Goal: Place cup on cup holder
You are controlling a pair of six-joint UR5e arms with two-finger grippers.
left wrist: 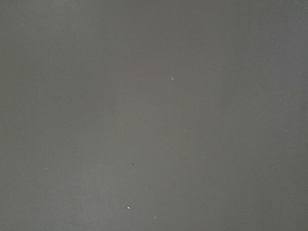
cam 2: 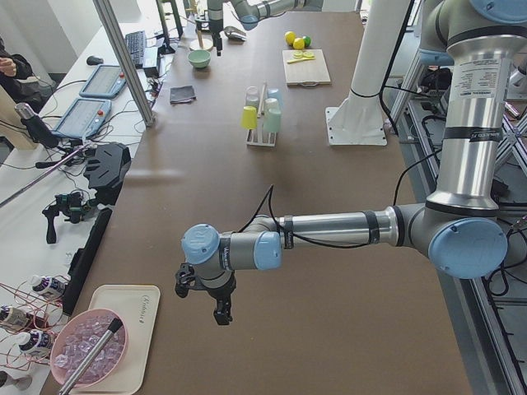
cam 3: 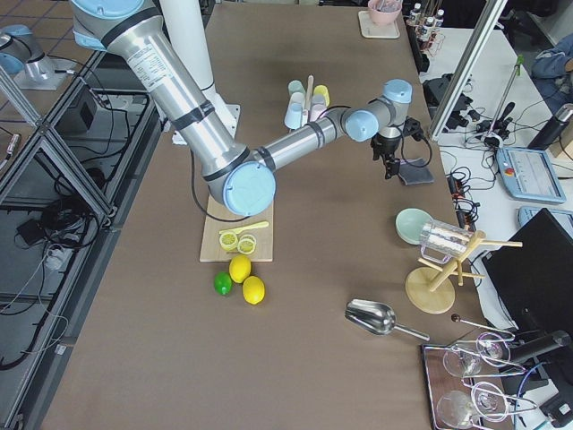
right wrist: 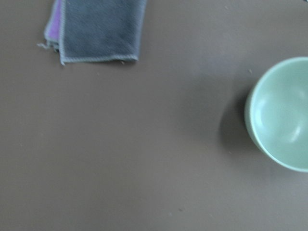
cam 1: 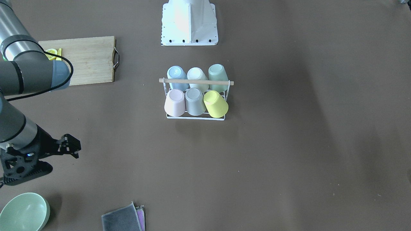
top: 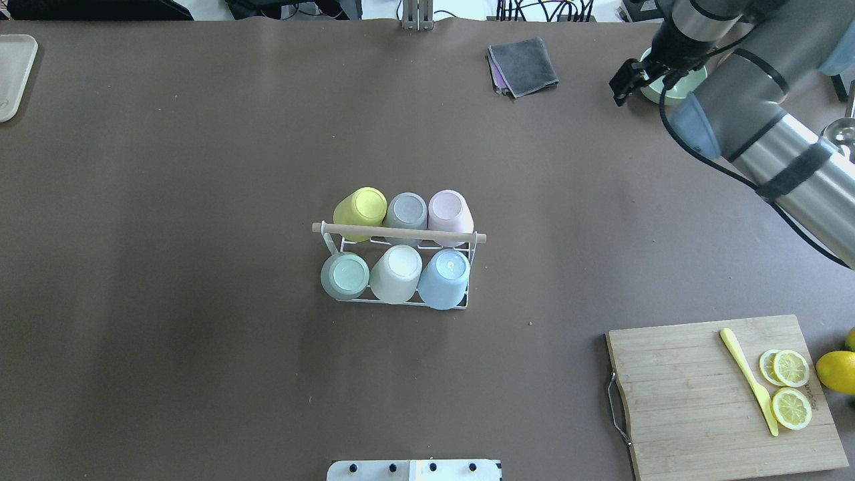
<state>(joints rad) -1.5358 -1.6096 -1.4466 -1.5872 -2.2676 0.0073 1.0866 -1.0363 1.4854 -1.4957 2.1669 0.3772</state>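
Observation:
The cup holder (cam 1: pixel 196 82) is a white wire rack with a wooden rod handle, mid-table, also in the overhead view (top: pixel 399 233). Several upside-down cups sit on its prongs in two rows. The yellow cup (cam 1: pixel 215 103) at one end leans outward; it also shows in the overhead view (top: pixel 361 206). My right gripper (cam 1: pixel 71 148) is far from the rack, high over bare table between the cloth and the bowl. It looks open and empty, also in the overhead view (top: pixel 624 78). My left gripper (cam 2: pixel 217 309) shows only in the exterior left view, over bare table. It is empty, but I cannot tell whether it is open.
A wooden cutting board (top: pixel 701 394) holds lemon slices (top: pixel 791 387) and a yellow knife (top: pixel 748 379). A green bowl (cam 1: pixel 24 211) and a folded grey cloth (cam 1: pixel 123 219) lie near my right gripper. A pale tray (top: pixel 13 73) sits at the far left corner.

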